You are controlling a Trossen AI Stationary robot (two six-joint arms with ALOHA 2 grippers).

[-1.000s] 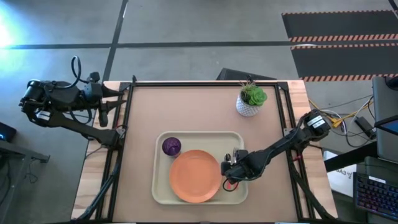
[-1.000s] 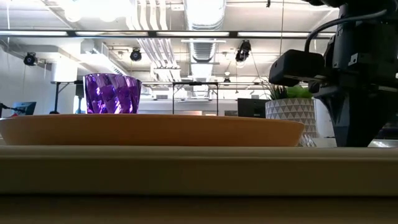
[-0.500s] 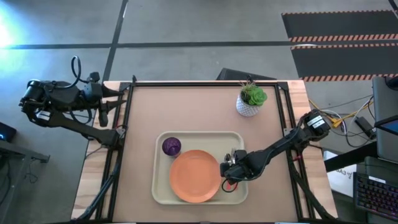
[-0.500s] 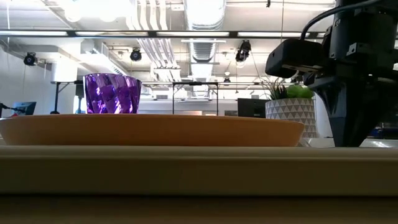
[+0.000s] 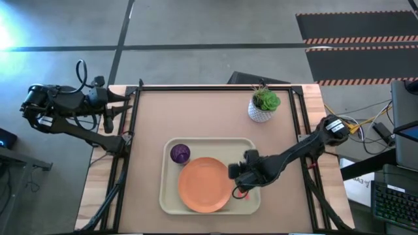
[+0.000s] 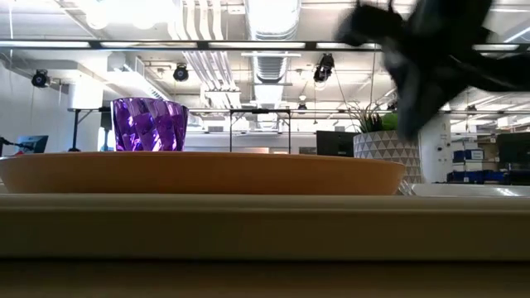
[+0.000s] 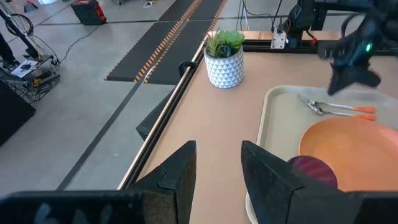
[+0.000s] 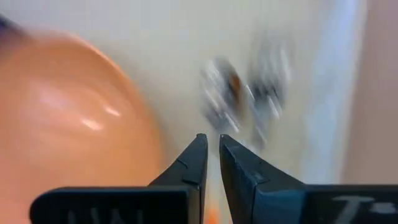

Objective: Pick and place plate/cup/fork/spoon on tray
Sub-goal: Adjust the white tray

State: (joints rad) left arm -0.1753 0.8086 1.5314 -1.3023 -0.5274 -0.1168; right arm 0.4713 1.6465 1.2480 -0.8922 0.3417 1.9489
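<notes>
The cream-yellow tray point(image 5: 171, 203) lies on the near half of the table point(image 5: 196, 117), about centred from left to right. On it the orange plate point(image 5: 204, 185) takes up the middle and near part, and the purple cup point(image 5: 180, 153) stands upright in the tray's far-left corner, just beside the plate's rim; in the low view the cup point(image 6: 150, 124) rises behind the plate point(image 6: 199, 173). Along the tray's right side, between the plate and the right rim, lie the fork point(image 7: 347, 106) and the spoon point(image 7: 339, 112), close side by side, their orange-red handles pointing toward the near rim and their silver heads toward the far rim; which of the two is which is hard to tell at this distance. The right gripper point(image 5: 239, 181) hangs over this right strip of the tray, just off the plate's right edge and above the cutlery; its fingers point(image 8: 186, 163) are nearly pressed together with only a thin slit between them, and nothing sits between them. The left gripper point(image 5: 128, 98) waits off the table's far-left corner, its fingers point(image 7: 180, 171) spread apart and empty. A white pot with a green plant point(image 5: 264, 106) stands near the table's far-right corner, well apart from the tray.
</notes>
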